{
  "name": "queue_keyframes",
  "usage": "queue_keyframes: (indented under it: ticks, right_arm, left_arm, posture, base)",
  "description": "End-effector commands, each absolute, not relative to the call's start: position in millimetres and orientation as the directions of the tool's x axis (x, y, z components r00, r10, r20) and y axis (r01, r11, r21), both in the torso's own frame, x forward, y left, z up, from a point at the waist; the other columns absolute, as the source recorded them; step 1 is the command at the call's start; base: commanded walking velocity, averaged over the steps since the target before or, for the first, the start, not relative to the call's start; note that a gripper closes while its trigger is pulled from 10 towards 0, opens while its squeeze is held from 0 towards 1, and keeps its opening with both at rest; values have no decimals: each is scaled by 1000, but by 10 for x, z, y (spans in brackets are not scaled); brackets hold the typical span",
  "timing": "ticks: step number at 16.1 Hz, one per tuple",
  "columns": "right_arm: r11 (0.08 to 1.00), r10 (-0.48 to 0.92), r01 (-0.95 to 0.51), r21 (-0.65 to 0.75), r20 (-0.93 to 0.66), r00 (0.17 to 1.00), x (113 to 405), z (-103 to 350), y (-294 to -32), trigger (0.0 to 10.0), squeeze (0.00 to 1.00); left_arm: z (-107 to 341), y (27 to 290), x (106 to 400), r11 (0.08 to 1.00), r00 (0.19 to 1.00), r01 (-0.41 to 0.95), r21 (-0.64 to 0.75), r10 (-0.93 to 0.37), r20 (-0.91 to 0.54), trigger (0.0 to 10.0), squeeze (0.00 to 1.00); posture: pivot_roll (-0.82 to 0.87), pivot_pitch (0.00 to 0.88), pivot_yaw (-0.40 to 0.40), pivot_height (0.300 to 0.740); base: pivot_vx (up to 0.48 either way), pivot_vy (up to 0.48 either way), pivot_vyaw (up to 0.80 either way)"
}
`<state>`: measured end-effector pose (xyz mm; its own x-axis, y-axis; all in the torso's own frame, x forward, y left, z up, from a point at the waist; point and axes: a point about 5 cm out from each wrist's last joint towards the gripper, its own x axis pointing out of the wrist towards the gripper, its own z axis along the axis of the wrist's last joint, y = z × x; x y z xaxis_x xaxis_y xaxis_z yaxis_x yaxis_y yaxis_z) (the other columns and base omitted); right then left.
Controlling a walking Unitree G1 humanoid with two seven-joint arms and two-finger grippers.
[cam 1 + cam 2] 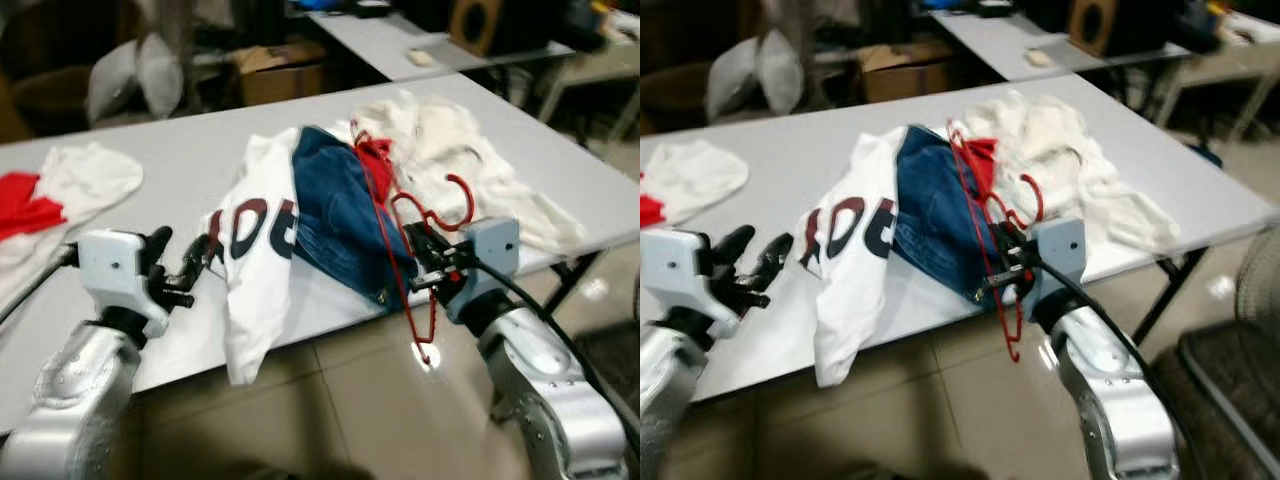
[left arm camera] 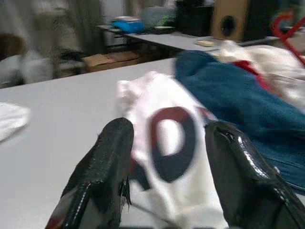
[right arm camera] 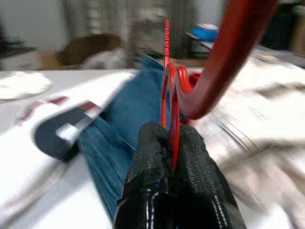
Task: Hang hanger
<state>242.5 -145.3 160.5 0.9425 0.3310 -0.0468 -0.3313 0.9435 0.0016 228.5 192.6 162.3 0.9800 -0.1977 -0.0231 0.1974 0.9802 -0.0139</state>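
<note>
Red hanger (image 3: 167, 90) seemingly between right pincer (image 3: 174, 157) fingers

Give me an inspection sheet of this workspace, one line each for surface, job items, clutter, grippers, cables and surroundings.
Surface: grey table, clothes piled at its near edge.
Job's things: red hanger, held up in front of the clothes and hanging past the table edge.
Clutter: white printed shirt draped over the edge; blue denim garment beside it; cream garment behind; white and red clothes at far left.
Grippers: right gripper shut on the red hanger; left gripper open above the table, facing the white printed shirt.
Cables: black cable along the right arm.
Surroundings: cardboard box, second table, tiled floor.
</note>
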Motion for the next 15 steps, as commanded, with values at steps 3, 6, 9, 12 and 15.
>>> queue_keyframes:
  ticks: [3,6,9,12,15]
  right_arm:
    - [939,343,-343,2,-9,939,2456,1666,-1457,10000,0]
    - [933,360,-360,-4,-13,933,2445,1659,-1452,10000,0]
    - [930,366,-367,-16,-28,930,2433,1646,-1506,10000,0]
    - [928,370,-372,-39,-39,928,2431,1645,-1557,10000,0]
    - [924,367,-372,-88,-66,928,2426,1626,-1589,10000,0]
  left_arm:
    - [1601,1913,2295,983,983,181,24,-180,-29,10000,0]
    - [1564,1828,2270,975,978,206,80,-204,-39,10000,0]
    - [1509,1736,2268,975,977,209,71,-205,-54,10000,0]
    - [1452,1692,2278,979,979,194,61,-189,-70,10000,0]
    - [1411,1634,2310,974,974,214,67,-209,-82,10000,0]
  posture:
    - [-58,0,51,740]
    - [-65,0,48,740]
    - [-70,0,41,740]
    - [-84,0,39,740]
    - [-92,0,32,740]
  base:
    - [0,310,-446]
    - [0,-310,0]
    - [0,-480,0]
    - [0,-160,0]
    - [0,0,0]
